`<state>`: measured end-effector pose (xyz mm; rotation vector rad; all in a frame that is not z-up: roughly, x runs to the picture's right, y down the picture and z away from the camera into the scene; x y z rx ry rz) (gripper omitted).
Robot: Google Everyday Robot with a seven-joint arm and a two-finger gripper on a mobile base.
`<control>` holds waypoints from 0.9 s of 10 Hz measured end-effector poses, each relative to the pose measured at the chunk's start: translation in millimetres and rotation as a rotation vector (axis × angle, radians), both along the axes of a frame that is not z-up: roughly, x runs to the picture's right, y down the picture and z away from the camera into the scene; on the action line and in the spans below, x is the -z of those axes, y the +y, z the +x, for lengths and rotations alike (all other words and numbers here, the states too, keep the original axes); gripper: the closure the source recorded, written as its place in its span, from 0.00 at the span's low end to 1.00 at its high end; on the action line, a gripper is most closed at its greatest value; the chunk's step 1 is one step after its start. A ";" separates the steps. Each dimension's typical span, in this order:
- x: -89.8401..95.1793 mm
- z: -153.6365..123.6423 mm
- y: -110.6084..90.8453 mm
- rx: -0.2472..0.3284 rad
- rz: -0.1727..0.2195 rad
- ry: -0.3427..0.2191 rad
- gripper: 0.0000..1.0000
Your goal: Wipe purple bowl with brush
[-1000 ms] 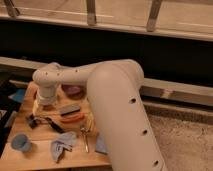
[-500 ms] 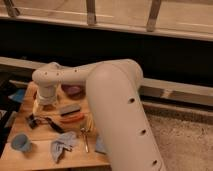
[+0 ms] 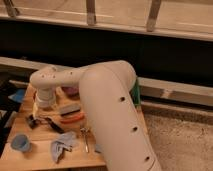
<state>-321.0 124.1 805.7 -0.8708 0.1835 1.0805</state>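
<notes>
The purple bowl [image 3: 70, 91] stands at the back of the wooden table [image 3: 30, 157], largely hidden behind my white arm. A slim black brush [image 3: 44, 123] lies flat on the table left of the orange-red bowl [image 3: 73, 119], its bulky head toward the left. My gripper [image 3: 41, 111] points down just above the brush's head end, open, with nothing in it. The wrist covers little of the gripper.
A grey block [image 3: 70, 109] rests by the orange-red bowl. A small blue cup [image 3: 20, 142] and a crumpled blue-grey cloth [image 3: 62, 145] lie near the front edge, a metal fork [image 3: 85, 138] beside them. A green object [image 3: 136, 95] shows behind the arm.
</notes>
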 end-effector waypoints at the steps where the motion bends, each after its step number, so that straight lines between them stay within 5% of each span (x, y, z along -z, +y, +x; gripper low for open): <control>1: -2.4 -2.0 5.4 0.017 -0.003 0.021 0.27; 9: -27.8 -27.5 52.6 0.124 -0.069 0.112 0.27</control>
